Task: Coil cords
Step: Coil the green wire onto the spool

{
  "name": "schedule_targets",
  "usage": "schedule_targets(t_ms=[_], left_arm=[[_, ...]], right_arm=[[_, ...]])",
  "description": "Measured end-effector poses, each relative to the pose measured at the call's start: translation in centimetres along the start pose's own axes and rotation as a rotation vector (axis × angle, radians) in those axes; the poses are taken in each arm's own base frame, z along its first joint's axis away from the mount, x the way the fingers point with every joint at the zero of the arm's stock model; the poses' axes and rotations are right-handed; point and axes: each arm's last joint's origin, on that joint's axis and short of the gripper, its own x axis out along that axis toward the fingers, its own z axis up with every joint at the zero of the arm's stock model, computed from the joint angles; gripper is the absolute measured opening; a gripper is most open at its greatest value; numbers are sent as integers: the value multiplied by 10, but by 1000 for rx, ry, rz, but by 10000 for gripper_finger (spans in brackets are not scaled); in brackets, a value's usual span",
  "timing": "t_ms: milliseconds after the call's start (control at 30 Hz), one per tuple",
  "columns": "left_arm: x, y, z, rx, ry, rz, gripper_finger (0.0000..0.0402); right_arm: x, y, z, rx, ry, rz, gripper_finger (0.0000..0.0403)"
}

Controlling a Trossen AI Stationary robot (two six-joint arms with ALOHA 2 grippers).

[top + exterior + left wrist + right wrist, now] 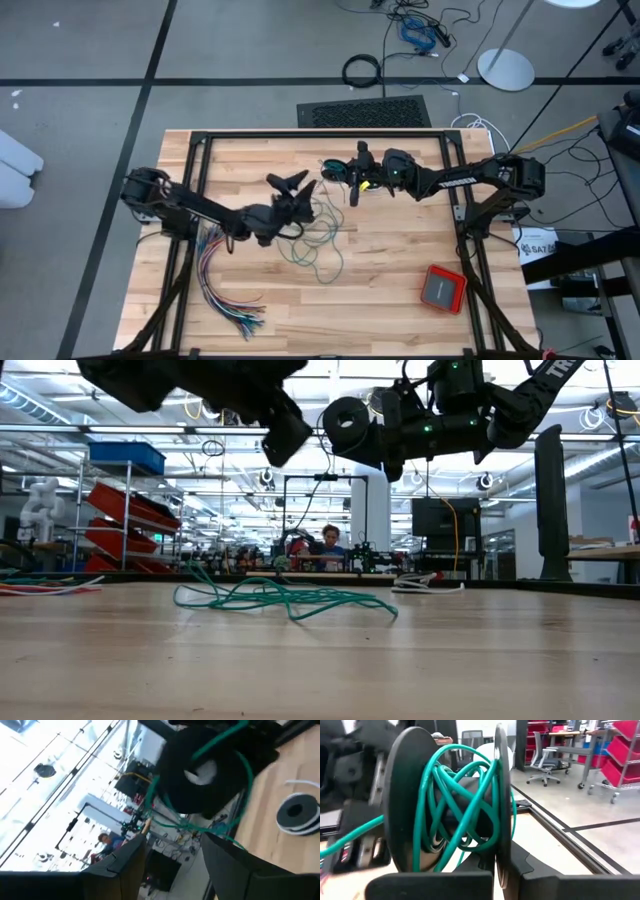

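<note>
The right gripper (358, 180) was up in the air over the far side of the wooden counter (400, 300). It was shut on a black spool (445, 805). Part of the green cord (460, 815) was wound around the middle of the spool in messy loops, between its two round sides. The rest of the green cord lay loose on the counter in a tangle (285, 598), near the middle. One strand went up from the spool area toward the left arm.

The left gripper (296, 182) was also up off the counter, just beside the spool. Its two fingers (125, 865) stood apart, open, with nothing between them. In the left wrist view the spool and the green cord showed right in front of those fingers.

A second small spool (298, 813) with white and black on it lay flat on the counter, near the far edge. The black cord could not be told for sure.

A bunch of wires (222, 290) in many colours was spread out on the left side of the counter. An orange box (442, 288) sat near the right front corner. Far back in the room, a person (330, 542) was at a desk.
</note>
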Motion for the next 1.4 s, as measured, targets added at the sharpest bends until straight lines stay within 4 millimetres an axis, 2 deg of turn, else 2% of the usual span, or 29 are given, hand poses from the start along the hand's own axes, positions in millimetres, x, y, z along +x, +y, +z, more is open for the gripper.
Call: schedule_targets(t_ms=[100, 200, 300, 433, 533, 700, 933, 1200, 1400], left_arm=[[3, 16, -11, -44, -21, 9, 201], [8, 31, -26, -167, -113, -39, 201], [16, 40, -40, -295, -188, -180, 201], [28, 49, -54, -478, -278, -474, 201], [34, 54, -60, -557, -294, -528, 201], [36, 56, -60, -577, -355, -592, 201], [39, 59, -61, -582, -356, -582, 191], [48, 65, -58, -583, -381, -617, 126], [56, 58, -56, -546, -319, -674, 78]], right_arm=[[0, 1, 0, 0, 1, 37, 0], [0, 2, 0, 0, 2, 66, 0], [0, 3, 0, -2, 4, 114, 0], [-1, 5, -3, 5, 42, 191, 0], [-1, 5, -5, 9, 65, 196, 0], [-1, 5, -5, 9, 64, 196, 0], [-1, 5, -5, -3, 64, 196, 0], [-1, 5, -4, -9, 57, 196, 0], [-1, 5, -4, -9, 57, 190, 0]])
